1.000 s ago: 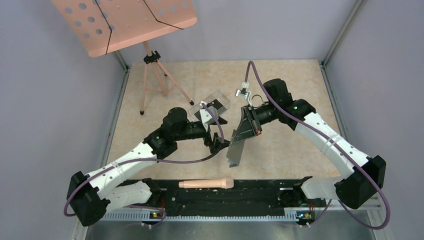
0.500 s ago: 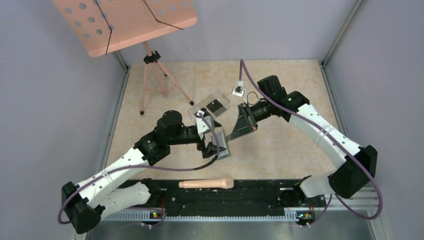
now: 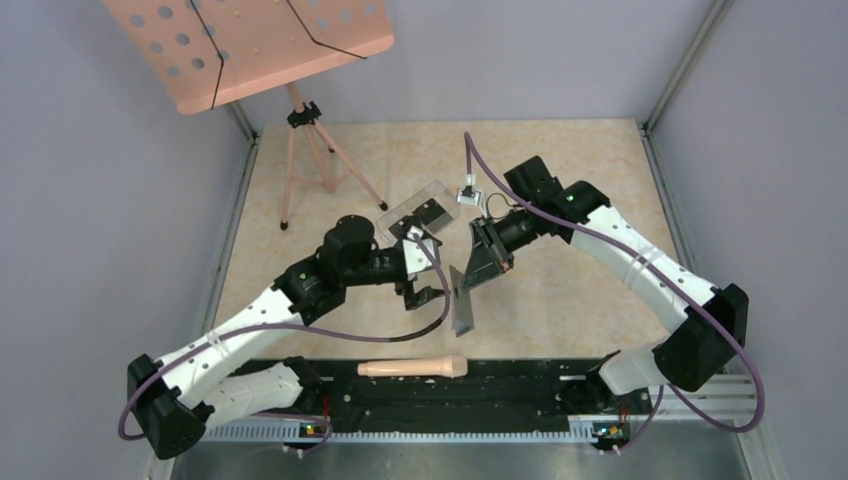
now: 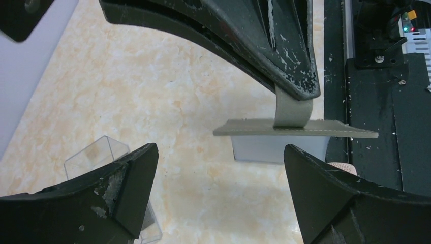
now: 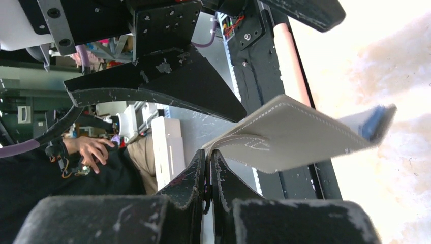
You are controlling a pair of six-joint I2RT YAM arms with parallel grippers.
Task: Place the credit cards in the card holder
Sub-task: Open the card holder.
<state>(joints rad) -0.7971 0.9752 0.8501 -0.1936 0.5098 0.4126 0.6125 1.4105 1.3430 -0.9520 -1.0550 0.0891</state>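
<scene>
One beige marbled table (image 3: 560,170), lilac walls (image 3: 100,250), pink music stand (image 3: 250,40) at far left corner | clear box (image 3: 400,218) mid-table with a black card (image 3: 433,212) inside | left gripper (image 4: 221,173) spread wide, empty, facing the gray wallet (image 4: 295,128) | right gripper (image 5: 208,162) pinched on the wallet's tab (image 5: 239,141), wallet hanging above mid-table

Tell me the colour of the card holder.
Card holder: gray, pale stitching; best in right wrist view.
</scene>
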